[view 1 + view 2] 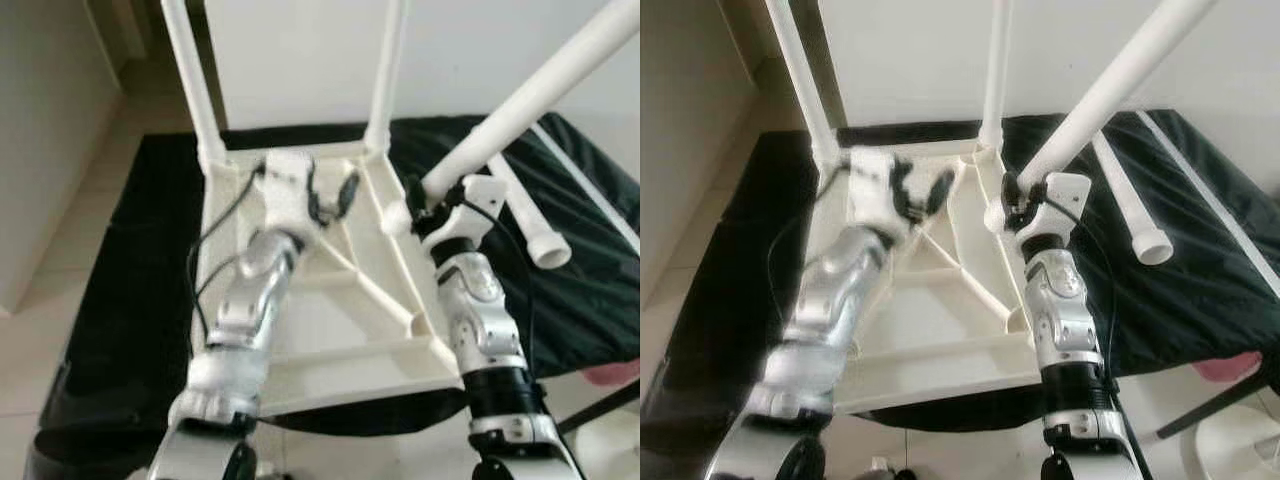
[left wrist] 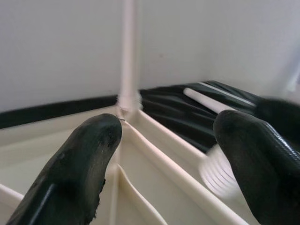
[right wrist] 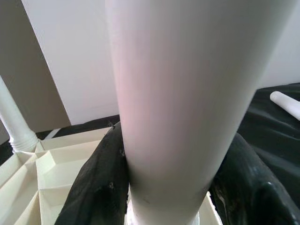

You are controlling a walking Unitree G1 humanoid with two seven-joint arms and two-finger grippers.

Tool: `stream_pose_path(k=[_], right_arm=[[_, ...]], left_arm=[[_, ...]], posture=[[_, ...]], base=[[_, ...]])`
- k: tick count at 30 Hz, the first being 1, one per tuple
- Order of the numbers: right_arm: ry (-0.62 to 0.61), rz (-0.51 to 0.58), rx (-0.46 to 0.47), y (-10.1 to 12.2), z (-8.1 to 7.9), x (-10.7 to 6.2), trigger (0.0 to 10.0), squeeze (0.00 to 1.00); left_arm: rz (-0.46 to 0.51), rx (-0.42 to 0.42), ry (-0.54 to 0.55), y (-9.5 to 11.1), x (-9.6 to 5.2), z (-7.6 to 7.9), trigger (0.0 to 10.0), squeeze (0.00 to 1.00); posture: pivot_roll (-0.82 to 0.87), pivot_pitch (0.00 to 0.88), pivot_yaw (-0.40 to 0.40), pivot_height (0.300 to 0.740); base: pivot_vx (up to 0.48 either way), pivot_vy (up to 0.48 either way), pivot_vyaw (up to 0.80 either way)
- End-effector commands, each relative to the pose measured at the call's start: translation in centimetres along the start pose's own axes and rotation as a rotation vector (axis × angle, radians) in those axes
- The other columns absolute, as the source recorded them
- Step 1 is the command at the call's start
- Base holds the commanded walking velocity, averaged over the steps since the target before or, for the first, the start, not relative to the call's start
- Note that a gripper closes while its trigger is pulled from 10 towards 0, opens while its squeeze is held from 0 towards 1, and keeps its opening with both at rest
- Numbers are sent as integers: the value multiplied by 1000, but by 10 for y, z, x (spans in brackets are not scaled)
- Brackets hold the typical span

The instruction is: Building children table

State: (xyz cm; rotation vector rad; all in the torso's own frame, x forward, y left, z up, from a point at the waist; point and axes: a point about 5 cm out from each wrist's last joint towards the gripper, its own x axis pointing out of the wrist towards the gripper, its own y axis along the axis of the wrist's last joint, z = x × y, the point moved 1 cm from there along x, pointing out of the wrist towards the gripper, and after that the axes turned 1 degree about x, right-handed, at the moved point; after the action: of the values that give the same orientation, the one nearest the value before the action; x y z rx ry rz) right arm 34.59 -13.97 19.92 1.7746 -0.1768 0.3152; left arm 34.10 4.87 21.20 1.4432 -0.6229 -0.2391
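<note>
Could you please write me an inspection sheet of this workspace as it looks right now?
Surface: black cloth spread over a raised table, under the work.
Job's things: white table top lies upside down; two legs stand in its far corners, the far-left leg and the far-right leg. A third leg is tilted, its foot at the right edge of the top. A spare leg lies on the cloth.
Clutter: pink object at the cloth's right edge, too cropped to identify.
Grippers: right gripper shut on the third leg; left gripper open above the underside.
Cables: black cables along both arms.
Surroundings: white wall behind.
</note>
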Motion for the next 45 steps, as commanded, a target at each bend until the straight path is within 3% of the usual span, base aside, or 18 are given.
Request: stream_pose_path(k=[1, 9, 16, 23, 30, 34, 37, 45], right_arm=[[-12, 8, -10, 2, 3, 1, 10000, 0], [-32, 13, -22, 5, 9, 2, 10000, 0], [-41, 15, -23, 5, 9, 2, 10000, 0], [-46, 15, -21, 5, 9, 2, 10000, 0], [-44, 13, -21, 5, 8, 3, 10000, 0], [-42, 9, -32, 4, 8, 3, 10000, 0], [-42, 4, -35, 2, 8, 2, 10000, 0], [-45, 1, -35, 2, 8, 2, 10000, 0]], left_arm=[[18, 10, -377, 5, -5, 28, 10000, 0], [-76, 34, -518, -14, -25, 39, 10000, 0], [-233, 104, -713, -35, -56, 49, 10000, 0], [-252, 89, -798, -36, -69, 53, 10000, 0], [-331, 155, -814, -47, -75, 48, 10000, 0], [-393, 219, -755, -57, -70, 39, 10000, 0], [-474, 300, -648, -70, -64, 24, 10000, 0], [-542, 424, -548, -83, -59, 11, 10000, 0]], posture=[[8, 0, -21, 740], [1, 0, -11, 740], [1, 0, -5, 740], [2, 0, -6, 740], [4, 0, -7, 740], [3, 0, -7, 740], [1, 0, -6, 740], [1, 0, -5, 740]], base=[[0, 0, 0], [0, 0, 0], [0, 0, 0], [0, 0, 0], [0, 0, 0], [0, 0, 0], [0, 0, 0], [0, 0, 0]])
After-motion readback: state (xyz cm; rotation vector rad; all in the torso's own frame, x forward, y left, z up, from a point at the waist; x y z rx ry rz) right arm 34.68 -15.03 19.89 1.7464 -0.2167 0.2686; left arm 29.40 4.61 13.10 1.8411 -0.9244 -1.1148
